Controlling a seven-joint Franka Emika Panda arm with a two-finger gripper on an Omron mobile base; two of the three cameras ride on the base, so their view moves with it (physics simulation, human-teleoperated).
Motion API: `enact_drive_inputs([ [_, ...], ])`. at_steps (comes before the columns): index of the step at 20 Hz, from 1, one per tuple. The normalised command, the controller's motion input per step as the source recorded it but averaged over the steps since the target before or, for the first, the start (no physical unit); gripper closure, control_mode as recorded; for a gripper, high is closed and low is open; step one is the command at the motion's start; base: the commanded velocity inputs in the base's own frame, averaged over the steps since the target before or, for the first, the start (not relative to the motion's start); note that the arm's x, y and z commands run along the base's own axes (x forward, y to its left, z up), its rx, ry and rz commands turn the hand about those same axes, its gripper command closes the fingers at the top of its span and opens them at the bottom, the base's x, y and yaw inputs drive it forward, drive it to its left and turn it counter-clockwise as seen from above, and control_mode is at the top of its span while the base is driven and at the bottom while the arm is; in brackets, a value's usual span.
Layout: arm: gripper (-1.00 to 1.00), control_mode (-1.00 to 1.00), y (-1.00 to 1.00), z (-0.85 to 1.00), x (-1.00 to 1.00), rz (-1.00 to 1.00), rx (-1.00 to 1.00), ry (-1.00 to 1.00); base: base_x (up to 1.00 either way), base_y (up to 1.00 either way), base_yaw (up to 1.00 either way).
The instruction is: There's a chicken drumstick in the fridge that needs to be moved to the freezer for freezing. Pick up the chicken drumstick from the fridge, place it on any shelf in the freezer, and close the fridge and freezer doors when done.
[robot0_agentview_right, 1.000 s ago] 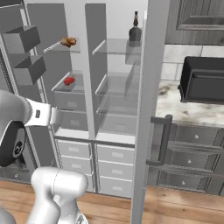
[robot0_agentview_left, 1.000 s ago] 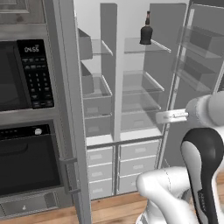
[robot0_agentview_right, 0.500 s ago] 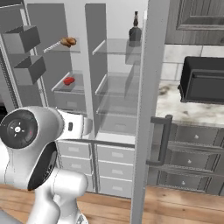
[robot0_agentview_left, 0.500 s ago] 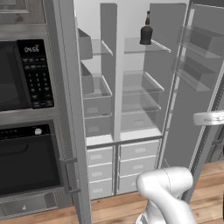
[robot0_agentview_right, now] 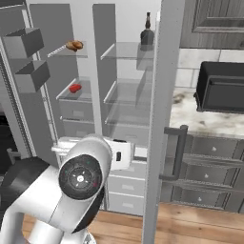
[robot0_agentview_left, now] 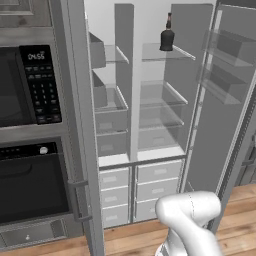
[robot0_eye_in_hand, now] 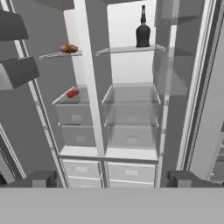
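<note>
I see the chicken drumstick (robot0_eye_in_hand: 68,48) upper left on a glass shelf, my gripper (robot0_eye_in_hand: 112,179) jaws apart, empty.

Golden-brown chicken drumstick (robot0_eye_in_hand: 68,48) at my 10 o'clock; black bottle (robot0_eye_in_hand: 142,29) at 12; small red item (robot0_eye_in_hand: 72,93) on glass; matte grey doors (robot0_agentview_right: 162,119); pale fridge (robot0_eye_in_hand: 131,87) interior.

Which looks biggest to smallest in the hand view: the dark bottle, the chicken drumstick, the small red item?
1. Dark bottle, clearly largest.
2. Chicken drumstick.
3. Small red item, only slightly smaller than the drumstick.
They sit at different depths and heights, so true sizes of the last two are unsure.
</note>
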Motion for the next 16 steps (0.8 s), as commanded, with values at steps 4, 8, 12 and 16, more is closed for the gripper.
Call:
enact_drive_inputs([
  [4,-1.0,-1.0,-0.7,-0.19,-0.13,0.02,0.01,-0.17,0.0,0.0,0.0],
  [8,-1.0,-1.0,-0.67,-0.42,0.0,0.01,0.0,-0.18,0.0,0.0,0.0],
  [12,-1.0,-1.0,-0.82,-0.45,0.13,0.09,0.0,-0.12,0.0,0.0,0.0],
  [16,-1.0,-1.0,-0.7,-0.33,0.37,0.15,0.04,-0.11,0.0,0.0,0.0],
])
